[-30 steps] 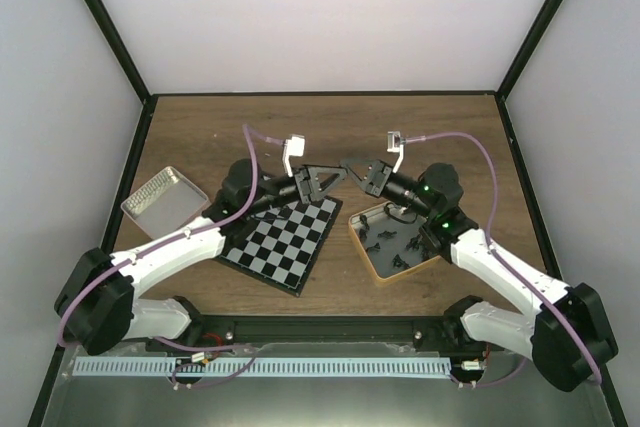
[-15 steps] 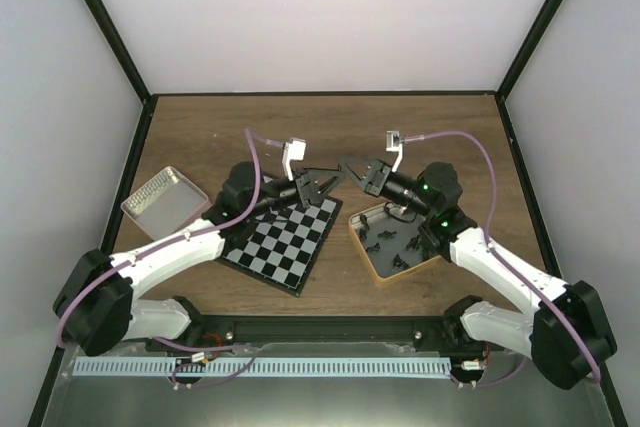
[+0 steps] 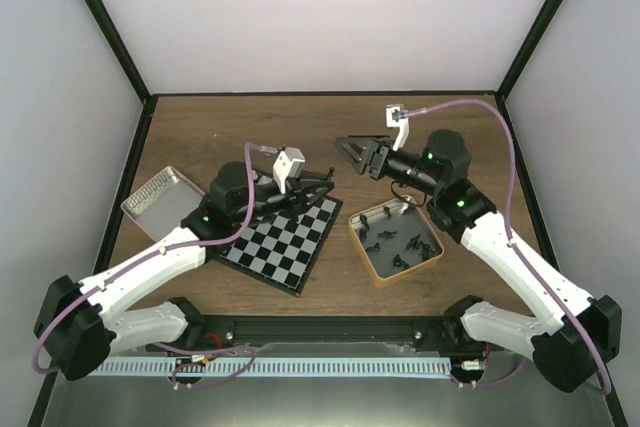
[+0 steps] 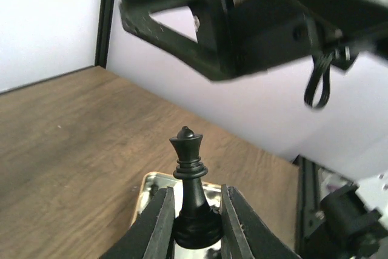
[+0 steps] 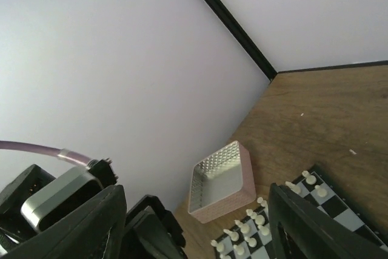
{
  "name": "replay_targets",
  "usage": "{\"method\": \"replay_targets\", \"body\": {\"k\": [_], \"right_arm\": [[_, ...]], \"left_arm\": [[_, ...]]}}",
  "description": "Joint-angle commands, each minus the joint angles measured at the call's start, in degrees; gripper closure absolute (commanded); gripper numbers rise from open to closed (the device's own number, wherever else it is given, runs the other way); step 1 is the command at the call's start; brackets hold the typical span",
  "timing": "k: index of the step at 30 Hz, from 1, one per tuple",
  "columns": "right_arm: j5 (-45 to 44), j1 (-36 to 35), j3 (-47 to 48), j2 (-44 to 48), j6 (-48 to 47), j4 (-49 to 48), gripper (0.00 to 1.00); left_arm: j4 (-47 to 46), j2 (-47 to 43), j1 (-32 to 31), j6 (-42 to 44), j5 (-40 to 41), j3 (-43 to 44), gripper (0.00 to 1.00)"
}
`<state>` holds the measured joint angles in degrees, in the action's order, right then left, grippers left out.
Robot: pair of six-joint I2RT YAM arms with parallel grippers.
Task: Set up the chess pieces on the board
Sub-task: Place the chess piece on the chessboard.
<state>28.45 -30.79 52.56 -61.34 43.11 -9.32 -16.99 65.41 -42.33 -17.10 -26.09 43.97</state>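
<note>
Bright, even light; slight close-range blur

Likely lab: white-walled test enclosure (image 3: pixel 320 17)

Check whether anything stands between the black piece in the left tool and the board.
Nothing visible does. The left tool holds the black piece by the board's far corner; the open right tool stands apart, farther back.
</note>
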Motion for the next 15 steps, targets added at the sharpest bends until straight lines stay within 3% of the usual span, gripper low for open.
{"method": "replay_targets", "body": {"k": [1,6,12,15], "right_arm": [[3.9,-0.3,8.4,-2.1,-15.4,20.2,0.35],[11.3,-0.3,13.6,-6.3,-23.7,31.9,0.36],[21.3,-0.3,14.6,-7.4,-24.3,32.6,0.39],[22.0,-0.3,14.4,-7.4,-23.7,32.7,0.39]], "left_arm": [[7.2,-3.6,-0.1,16.1,-1.0,1.7,0.96],[11.5,-5.8,-0.1,26.0,-2.0,1.6,0.96],[20.3,-6.2,-0.1,35.9,-0.5,4.1,0.96],[23.4,-6.2,-0.1,39.5,0.0,5.1,0.96]]}}
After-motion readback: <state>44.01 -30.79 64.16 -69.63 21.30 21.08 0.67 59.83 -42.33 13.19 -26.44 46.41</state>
